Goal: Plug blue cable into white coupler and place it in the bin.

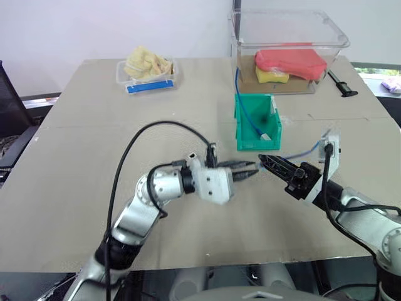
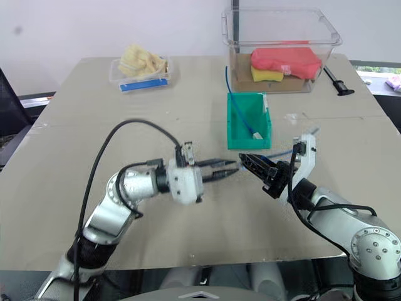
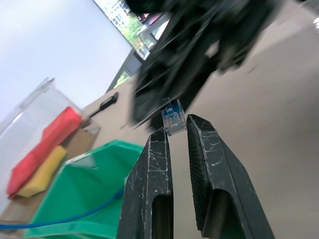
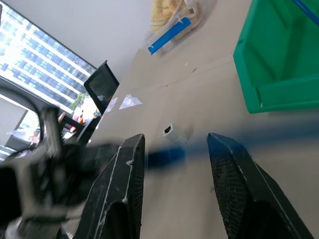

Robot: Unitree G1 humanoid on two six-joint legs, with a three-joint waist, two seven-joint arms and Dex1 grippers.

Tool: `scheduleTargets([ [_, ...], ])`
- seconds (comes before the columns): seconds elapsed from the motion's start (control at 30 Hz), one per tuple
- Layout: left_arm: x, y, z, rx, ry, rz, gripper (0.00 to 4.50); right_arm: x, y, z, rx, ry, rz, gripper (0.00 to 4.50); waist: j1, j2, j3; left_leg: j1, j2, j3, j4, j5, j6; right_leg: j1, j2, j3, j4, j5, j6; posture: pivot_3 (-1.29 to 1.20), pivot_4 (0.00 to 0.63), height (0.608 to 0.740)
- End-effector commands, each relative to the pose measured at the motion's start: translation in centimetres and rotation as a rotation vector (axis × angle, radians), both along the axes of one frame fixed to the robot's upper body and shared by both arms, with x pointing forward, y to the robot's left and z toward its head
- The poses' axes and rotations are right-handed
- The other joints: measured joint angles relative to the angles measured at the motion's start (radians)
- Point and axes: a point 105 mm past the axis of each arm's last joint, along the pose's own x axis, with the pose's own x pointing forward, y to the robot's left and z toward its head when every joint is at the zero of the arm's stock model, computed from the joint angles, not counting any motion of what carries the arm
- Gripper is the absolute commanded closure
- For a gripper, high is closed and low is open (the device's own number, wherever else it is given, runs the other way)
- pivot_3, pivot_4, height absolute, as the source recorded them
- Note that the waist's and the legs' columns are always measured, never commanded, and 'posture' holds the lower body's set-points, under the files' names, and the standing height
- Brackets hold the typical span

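Two robot claws meet tip to tip above the middle of a tan counter (image 1: 75,157). The left claw (image 1: 250,170) is closed, pinching the clear plug (image 3: 174,119) of a blue cable between its two black fingers (image 3: 149,184), so the plug pokes out past the tips, likely to present it for mating. The right claw (image 1: 268,161) points back at it with its fingers (image 4: 119,189) parted. A blurred blue cable (image 4: 169,155) runs across the gap between them; whether they grip it I cannot tell. In the head views, thin blue cable (image 1: 302,150) trails from that claw toward its wrist.

I cannot pick out the white coupler for certain.

Just beyond the claws stands the green bin (image 1: 240,125), its low front facing them, with another blue cable (image 1: 250,119) already inside. Being so close, the bin makes for a short drop-off.

Farther back sit a large clear tub (image 1: 338,41) and a shallow tray with a blue clip (image 1: 150,86).
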Motion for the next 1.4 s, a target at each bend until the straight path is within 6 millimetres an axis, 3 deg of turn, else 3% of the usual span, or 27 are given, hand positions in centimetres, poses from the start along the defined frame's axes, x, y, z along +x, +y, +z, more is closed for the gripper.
scheduleTargets([
  [0.03,1.5,0.9,0.0,-0.025,-0.006,-0.004,4.5,-0.8,0.4,1.1,0.035,-0.027,0.031,2.67,-0.01,0.0,0.0,0.001,0.0,0.001,-0.001,0.0,0.0,0.0,0.0,0.001,0.0,0.0,0.0,0.0,0.15,0.74],
  [0.33,0.1,0.6,-0.6,-0.044,-0.032,-0.065,4.5,-0.2,0.8,1.8,0.088,-0.035,0.024,2.67,-0.007,0.0,0.0,-0.003,0.0,-0.002,-0.002,0.0,0.0,-0.004,-0.001,0.004,-0.002,0.002,-0.004,0.0,0.15,0.74],
  [0.73,-1.3,0.5,-0.8,-0.065,-0.014,-0.087,4.5,1.4,1.6,0.8,0.06,0.001,-0.01,2.67,-0.007,0.0,0.0,-0.002,0.001,-0.002,-0.001,0.0,0.0,-0.003,0.0,0.003,-0.001,0.002,-0.004,0.0,0.15,0.74],
  [1.0,-0.4,0.4,0.2,-0.08,-0.014,-0.056,4.5,0.4,1.7,0.6,0.057,0.026,0.037,2.67,-0.005,0.0,0.0,-0.003,0.0,-0.003,-0.001,0.0,0.0,-0.003,-0.001,0.003,-0.001,0.002,-0.004,0.0,0.15,0.74],
  [1.4,0.2,0.3,1.0,-0.108,-0.006,-0.061,4.5,-0.3,0.9,1.3,0.198,0.074,0.017,2.67,-0.007,0.0,0.0,-0.003,0.0,-0.002,-0.001,0.0,0.0,-0.003,-0.001,0.003,-0.001,0.002,-0.004,0.0,0.15,0.74],
])
